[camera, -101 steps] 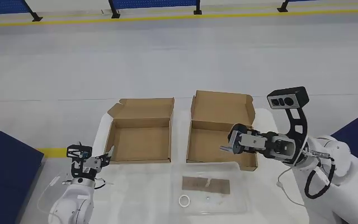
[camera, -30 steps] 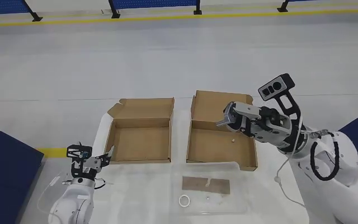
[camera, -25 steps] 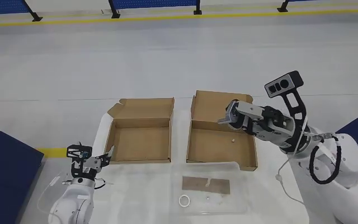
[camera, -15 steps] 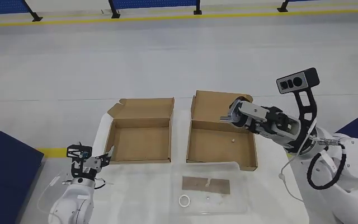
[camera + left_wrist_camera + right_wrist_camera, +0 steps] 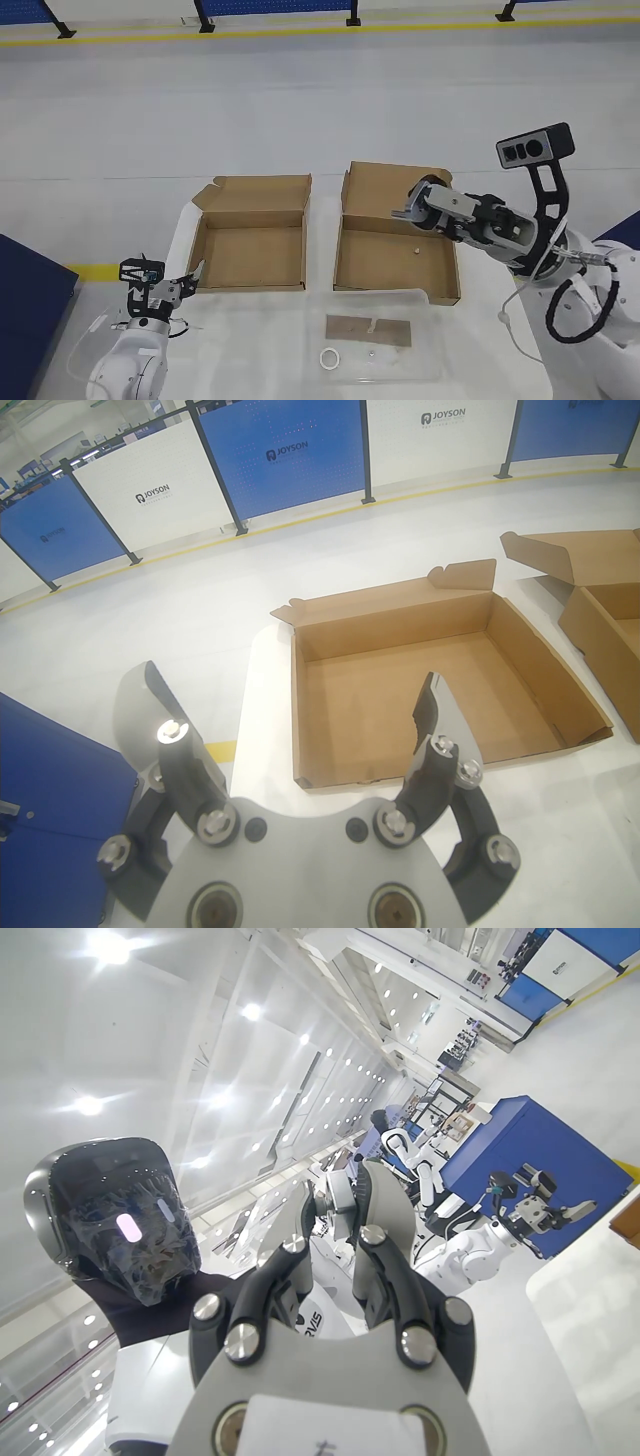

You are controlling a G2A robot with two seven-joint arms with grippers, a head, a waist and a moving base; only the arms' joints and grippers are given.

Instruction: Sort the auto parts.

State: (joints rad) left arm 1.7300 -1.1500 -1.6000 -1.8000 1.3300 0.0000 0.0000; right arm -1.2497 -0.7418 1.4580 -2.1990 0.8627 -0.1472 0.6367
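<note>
The right arm has swung away from the front edge of the right cardboard box (image 5: 378, 262) and now hangs over its back, wrist rolled skyward. The right gripper (image 5: 404, 212) is clamped on a small metal part (image 5: 342, 1200). Below it, a small pale part (image 5: 414, 250) lies on the box floor. The left gripper (image 5: 290, 680) is spread and holds nothing, with the left cardboard box (image 5: 545, 695) just ahead of it. This looks like the drop-off step. Next the wrist should turn down and release over the box, then go back to the clear tray (image 5: 432, 300) for the white ring (image 5: 329, 357).

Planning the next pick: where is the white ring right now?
Top view: the white ring lies in the clear tray, at its left end nearest the robot, beside the brown sheet, in front of the right cardboard box.
</note>
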